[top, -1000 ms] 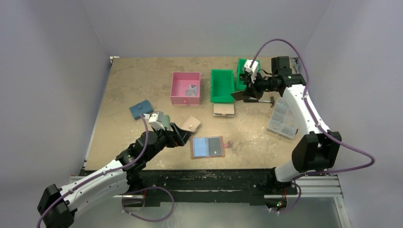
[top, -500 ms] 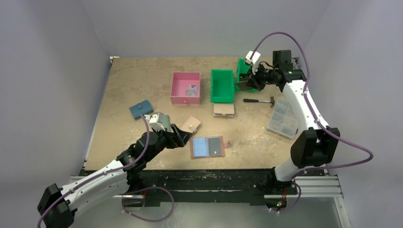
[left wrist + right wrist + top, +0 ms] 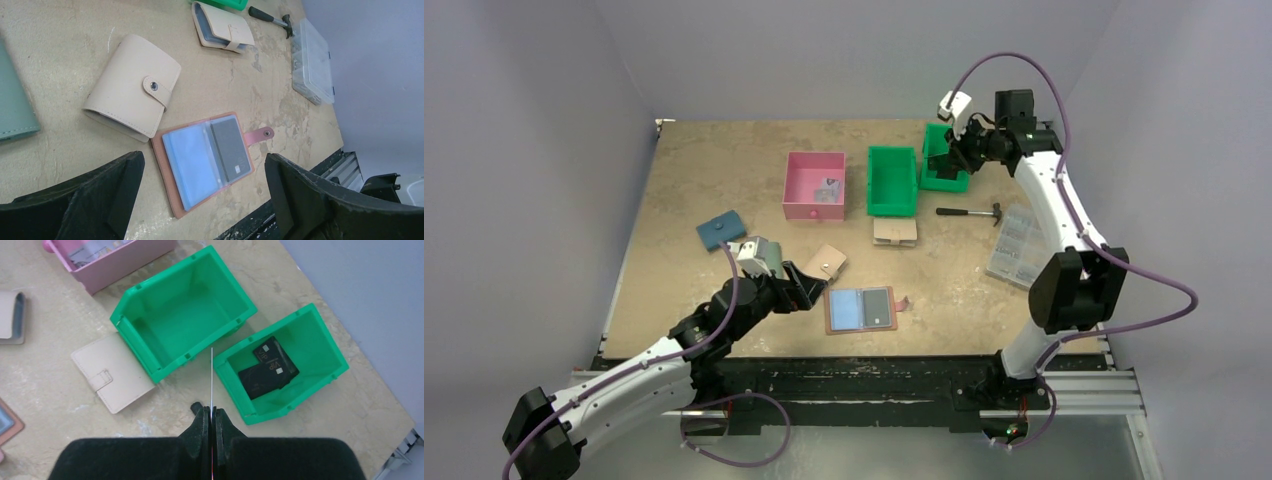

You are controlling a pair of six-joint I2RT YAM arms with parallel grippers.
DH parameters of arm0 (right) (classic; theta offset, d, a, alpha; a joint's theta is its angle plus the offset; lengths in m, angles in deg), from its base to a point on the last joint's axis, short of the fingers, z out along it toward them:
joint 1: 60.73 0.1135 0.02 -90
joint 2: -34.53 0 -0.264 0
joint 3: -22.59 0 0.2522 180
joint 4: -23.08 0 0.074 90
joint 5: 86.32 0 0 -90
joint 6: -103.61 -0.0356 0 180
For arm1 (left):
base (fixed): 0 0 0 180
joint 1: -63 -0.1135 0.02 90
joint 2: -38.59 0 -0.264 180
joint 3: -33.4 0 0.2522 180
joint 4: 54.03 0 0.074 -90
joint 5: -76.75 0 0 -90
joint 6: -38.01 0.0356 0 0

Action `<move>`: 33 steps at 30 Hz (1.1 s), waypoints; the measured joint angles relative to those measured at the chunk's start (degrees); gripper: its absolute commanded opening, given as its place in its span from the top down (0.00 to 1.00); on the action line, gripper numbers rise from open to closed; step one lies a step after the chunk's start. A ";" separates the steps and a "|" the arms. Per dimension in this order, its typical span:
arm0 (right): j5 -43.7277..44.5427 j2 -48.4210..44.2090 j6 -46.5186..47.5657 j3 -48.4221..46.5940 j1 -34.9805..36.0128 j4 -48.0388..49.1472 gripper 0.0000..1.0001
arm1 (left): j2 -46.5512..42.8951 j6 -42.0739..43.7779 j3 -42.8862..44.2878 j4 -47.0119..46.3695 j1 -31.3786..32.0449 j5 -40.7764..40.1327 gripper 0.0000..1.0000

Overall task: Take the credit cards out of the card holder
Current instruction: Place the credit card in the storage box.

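The reddish-brown card holder (image 3: pixel 860 309) lies open near the front edge, light blue sleeves up, with a black card (image 3: pixel 877 307) in its right sleeve. It also shows in the left wrist view (image 3: pixel 170 200), as does that card (image 3: pixel 230 150). My left gripper (image 3: pixel 799 285) is open and empty, its jaws wide apart just left of the holder (image 3: pixel 202 162). My right gripper (image 3: pixel 951 165) is shut on a thin credit card (image 3: pixel 212 375), seen edge-on, held above the near left rim of the small green bin (image 3: pixel 320 340). Two black cards (image 3: pixel 267 369) lie in that bin.
A larger green bin (image 3: pixel 892 180), empty inside, and a pink box (image 3: pixel 814 185) stand at the back. Two beige snap wallets (image 3: pixel 827 262) (image 3: pixel 894 231), a teal wallet (image 3: pixel 721 231), a hammer (image 3: pixel 969 211) and a clear plastic organiser (image 3: pixel 1017 248) lie around.
My right gripper has carried the card from above the hammer, back and up, to above the small green bin. The left arm and the card holder have not moved.
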 measured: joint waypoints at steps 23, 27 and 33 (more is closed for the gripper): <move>17.81 20.39 1.57 -15.91 0.09 4.22 1.00 | 1.05 -0.04 -0.15 0.26 0.00 0.02 0.01; 21.27 25.18 1.86 -19.50 0.61 5.99 1.00 | 1.27 -0.55 -0.17 0.24 0.00 0.02 0.01; 26.77 29.90 2.97 -20.41 2.78 9.60 0.93 | 1.29 -1.01 -0.17 0.24 0.00 0.02 0.01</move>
